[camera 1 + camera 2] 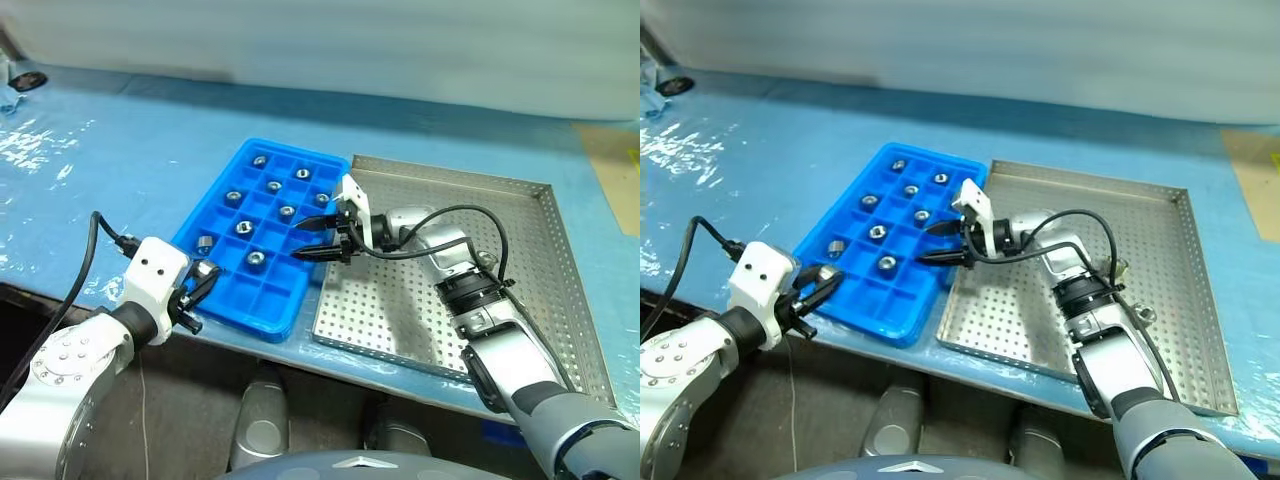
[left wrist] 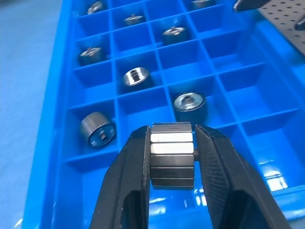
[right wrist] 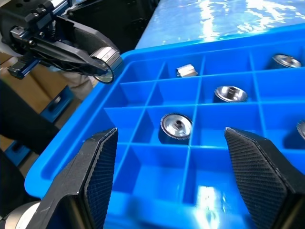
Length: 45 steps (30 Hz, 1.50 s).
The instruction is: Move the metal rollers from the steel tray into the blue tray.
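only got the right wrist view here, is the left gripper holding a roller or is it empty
Observer: The left gripper is shut on a metal roller, clamped by its sides.
Operator: anything left in the steel tray
Observer: Some rollers show on the visible floor of the steel tray.
Operator: how many in the blue tray
Observer: Nine rollers sit in the blue tray, each in its own compartment.

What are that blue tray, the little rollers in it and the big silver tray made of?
The blue tray looks like glossy moulded plastic, given its sheen. The rollers seem polished metal, mirror-bright. The steel tray appears to be matte sheet metal, punched with holes.
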Motion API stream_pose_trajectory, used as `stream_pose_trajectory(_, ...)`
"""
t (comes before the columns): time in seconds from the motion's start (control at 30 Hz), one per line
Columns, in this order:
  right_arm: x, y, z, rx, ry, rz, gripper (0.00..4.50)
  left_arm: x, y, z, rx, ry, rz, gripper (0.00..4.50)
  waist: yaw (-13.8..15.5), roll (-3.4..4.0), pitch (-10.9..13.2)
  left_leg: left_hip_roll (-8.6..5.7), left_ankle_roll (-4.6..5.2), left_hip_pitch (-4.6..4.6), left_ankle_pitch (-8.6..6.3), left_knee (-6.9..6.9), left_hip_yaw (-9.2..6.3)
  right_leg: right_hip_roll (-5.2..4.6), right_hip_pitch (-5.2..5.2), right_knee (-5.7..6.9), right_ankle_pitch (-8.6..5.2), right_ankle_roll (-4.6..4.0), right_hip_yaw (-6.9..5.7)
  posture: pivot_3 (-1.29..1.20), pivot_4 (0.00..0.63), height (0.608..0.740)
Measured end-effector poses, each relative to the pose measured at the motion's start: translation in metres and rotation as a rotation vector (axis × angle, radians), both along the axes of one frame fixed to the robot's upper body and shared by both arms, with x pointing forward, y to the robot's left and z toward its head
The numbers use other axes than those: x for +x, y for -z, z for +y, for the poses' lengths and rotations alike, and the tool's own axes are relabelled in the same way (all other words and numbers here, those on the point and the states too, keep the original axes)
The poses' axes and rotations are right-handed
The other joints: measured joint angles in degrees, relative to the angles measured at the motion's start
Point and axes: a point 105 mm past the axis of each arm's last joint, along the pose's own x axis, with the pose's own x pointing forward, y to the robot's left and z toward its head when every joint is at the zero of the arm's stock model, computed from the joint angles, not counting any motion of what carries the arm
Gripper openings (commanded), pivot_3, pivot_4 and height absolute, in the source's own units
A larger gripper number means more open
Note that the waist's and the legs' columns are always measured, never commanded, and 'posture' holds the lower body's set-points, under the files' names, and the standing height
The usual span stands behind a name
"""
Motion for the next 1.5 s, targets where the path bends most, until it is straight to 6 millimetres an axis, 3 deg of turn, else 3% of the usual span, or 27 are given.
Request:
stream_pose_trajectory(0.33,0.001,-0.003,0.001,-0.012,-0.013,-0.020,3.62,0.009,0.014,0.008,0.019,-0.081,-0.009,1.08,3.29,0.01,0.00,0.06,-0.03,0.06,0.01,0.01,0.00,0.06,0.02,0.01,0.00,0.00,0.04,0.58,0.150,0.740)
stream_pose_trajectory(0.93,0.003,-0.002,-0.004,-0.022,0.017,-0.022,3.62,0.022,0.026,0.000,0.023,-0.055,0.038,1.08,3.36,0.01,-0.01,0.37,-0.19,0.09,0.10,0.13,0.00,0.38,0.03,0.12,0.04,-0.07,0.03,0.55,0.150,0.740)
stream_pose_trajectory(1.17,0.003,0.002,-0.005,-0.023,0.028,-0.014,3.62,0.025,0.022,-0.001,0.012,-0.054,0.040,3.42,3.27,0.01,-0.01,0.59,-0.35,0.19,0.18,0.20,0.00,0.60,0.03,0.22,0.15,-0.24,0.05,0.54,0.150,0.740)
stream_pose_trajectory(1.5,0.000,-0.001,-0.018,-0.008,0.089,-0.009,3.62,0.043,-0.016,-0.034,-0.067,0.124,-0.151,3.42,2.92,0.03,-0.02,0.59,-0.48,0.33,0.27,0.29,0.01,0.62,0.04,0.54,0.16,-0.26,0.15,0.41,0.150,0.740)
